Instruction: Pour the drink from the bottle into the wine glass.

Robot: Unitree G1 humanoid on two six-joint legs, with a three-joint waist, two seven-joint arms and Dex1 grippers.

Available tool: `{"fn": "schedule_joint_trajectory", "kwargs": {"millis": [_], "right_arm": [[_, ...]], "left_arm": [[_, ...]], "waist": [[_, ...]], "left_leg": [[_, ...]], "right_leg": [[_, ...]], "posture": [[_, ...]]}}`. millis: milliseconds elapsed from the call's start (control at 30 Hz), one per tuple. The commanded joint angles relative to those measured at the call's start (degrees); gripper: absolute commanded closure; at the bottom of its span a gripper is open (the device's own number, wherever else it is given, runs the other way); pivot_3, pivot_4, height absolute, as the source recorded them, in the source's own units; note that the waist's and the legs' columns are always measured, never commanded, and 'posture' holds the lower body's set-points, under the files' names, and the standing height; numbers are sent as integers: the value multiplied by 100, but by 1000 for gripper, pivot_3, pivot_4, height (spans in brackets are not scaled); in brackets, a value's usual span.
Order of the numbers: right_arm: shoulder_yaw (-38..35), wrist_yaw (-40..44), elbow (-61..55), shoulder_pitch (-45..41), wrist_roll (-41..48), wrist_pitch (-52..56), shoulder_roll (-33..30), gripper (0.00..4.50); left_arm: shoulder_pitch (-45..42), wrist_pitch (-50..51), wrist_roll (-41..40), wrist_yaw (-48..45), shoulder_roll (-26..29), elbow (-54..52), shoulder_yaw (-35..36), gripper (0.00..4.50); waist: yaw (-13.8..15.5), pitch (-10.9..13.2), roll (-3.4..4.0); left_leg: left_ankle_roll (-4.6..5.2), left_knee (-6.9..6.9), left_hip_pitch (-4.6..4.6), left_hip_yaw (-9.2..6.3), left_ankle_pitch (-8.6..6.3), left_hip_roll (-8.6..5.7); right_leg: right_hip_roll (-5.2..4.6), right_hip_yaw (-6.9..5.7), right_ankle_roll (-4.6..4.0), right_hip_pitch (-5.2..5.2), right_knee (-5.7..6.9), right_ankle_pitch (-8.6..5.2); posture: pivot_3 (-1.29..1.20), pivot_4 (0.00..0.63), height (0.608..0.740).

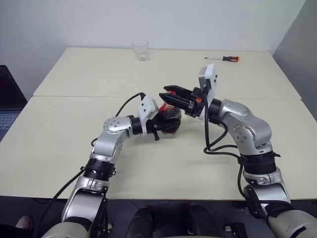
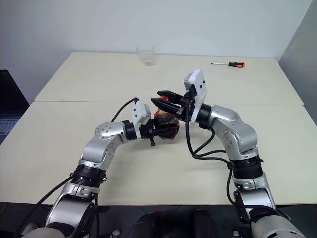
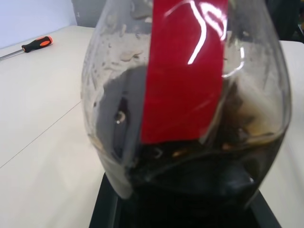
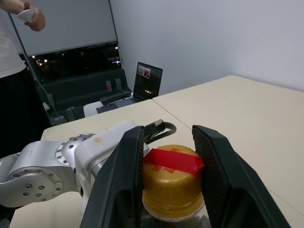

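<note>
No legible text — markings unreadable

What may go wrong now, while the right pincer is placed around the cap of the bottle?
1. The right pincer has closed on the yellow cap; if it grips off-centre, it may slip.
2. The left pincer holds the bottle above the table; twisting might turn it in the grip, and the drink could spill.
</note>
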Motion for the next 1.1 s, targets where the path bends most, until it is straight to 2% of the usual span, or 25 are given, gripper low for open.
{"fn": "schedule_joint_trajectory", "kwargs": {"millis": [33,167,300,533,800,1000,1100], "right_arm": [[-5,295,-131,-136,82,-177,-96,3237],[101,909,-27,-129,118,-373,-217,3237],[327,1682,162,-96,5,-731,-408,3237],[495,2539,404,-191,66,-998,-448,3237],[589,3042,581,-284,53,-1150,-399,3237],[629,3059,646,-308,-31,-1300,-382,3237],[624,3012,671,-302,-50,-1282,-410,2196]], "left_arm": [[-28,-24,-156,-40,-30,-441,25,3524],[112,112,-252,-65,-31,-751,12,3524],[540,374,-387,-145,83,-1431,-54,3524],[1220,802,-642,-134,300,-2547,-134,3524],[1651,781,-727,-306,606,-2960,-148,3524],[1724,693,-704,-252,633,-3000,-148,3524],[1666,680,-685,-227,604,-2953,-149,3524]], "waist": [[0,0,0],[0,0,0],[-12,0,0],[-3,0,0],[0,0,1],[2,0,1],[3,0,1]], "left_leg": [[0,0,0,0,0,0],[0,0,0,0,0,0],[0,0,2,2,0,1],[0,0,2,-1,0,4],[0,2,3,-1,0,4],[0,3,3,-1,0,4],[0,3,3,0,0,3]], "right_leg": [[0,0,0,0,0,0],[0,0,0,0,-1,0],[0,2,0,0,0,0],[0,0,0,1,0,0],[-1,0,-1,2,1,0],[-1,-1,-1,2,1,-1],[-2,0,-1,2,1,-1]], "posture": [[0,150,740],[0,150,740],[0,150,740],[0,150,740],[0,150,740],[0,150,740],[0,150,740]]}}
